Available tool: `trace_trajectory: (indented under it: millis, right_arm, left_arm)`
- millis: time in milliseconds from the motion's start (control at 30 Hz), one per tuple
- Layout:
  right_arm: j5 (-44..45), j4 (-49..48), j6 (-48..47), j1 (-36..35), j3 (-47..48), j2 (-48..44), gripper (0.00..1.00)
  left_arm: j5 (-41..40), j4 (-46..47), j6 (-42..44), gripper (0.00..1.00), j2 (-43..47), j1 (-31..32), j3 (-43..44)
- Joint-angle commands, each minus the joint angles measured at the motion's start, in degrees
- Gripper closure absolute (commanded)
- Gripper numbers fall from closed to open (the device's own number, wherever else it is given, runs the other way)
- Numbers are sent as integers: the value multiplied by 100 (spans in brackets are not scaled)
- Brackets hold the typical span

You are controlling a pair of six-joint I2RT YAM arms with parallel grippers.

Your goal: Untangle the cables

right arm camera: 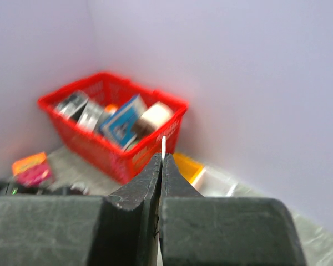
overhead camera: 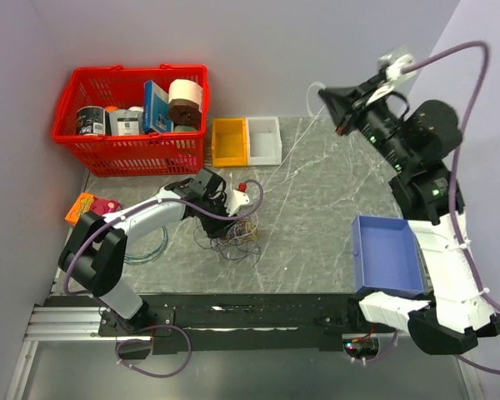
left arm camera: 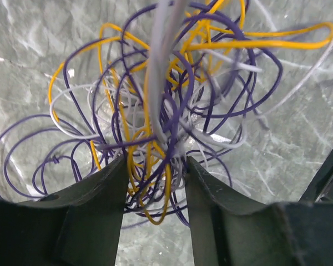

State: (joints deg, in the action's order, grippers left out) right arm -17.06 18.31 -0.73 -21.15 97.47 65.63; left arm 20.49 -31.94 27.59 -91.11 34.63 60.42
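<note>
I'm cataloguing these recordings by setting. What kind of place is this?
Probably a robotics lab test cell: two arms bolted to a rail at a marble-look table, plain walls close around, staged props like a red basket.

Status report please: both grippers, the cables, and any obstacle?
Left gripper open, jaws astride the cables heap. Right gripper shut on a pale strand. Teal hoop beside heap, under left arm.
</note>
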Motion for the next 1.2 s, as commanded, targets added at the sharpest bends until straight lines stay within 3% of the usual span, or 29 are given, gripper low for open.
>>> trace_trajectory:
  millis: [0,533,667,900,1167]
  right_arm:
    - [432,-152,-383,23,1122,64,100]
    - [669,-705,-744,23,2953,574,100]
    - [363,-749,-648,23,2814,574,100]
    - [-315,-969,-296,23,2127,548,100]
    - [-351,-1311,-357,23,1408,504,100]
  left_arm:
    - [-54,136,97,49,164,-79,-31]
    - [-326,206,290,41,155,-211,-154]
    - [-423,75,448,36,339,-325,126]
    - [393,-356,809,20,893,-440,1260]
    - [720,-321,-60,16,656,-440,2438]
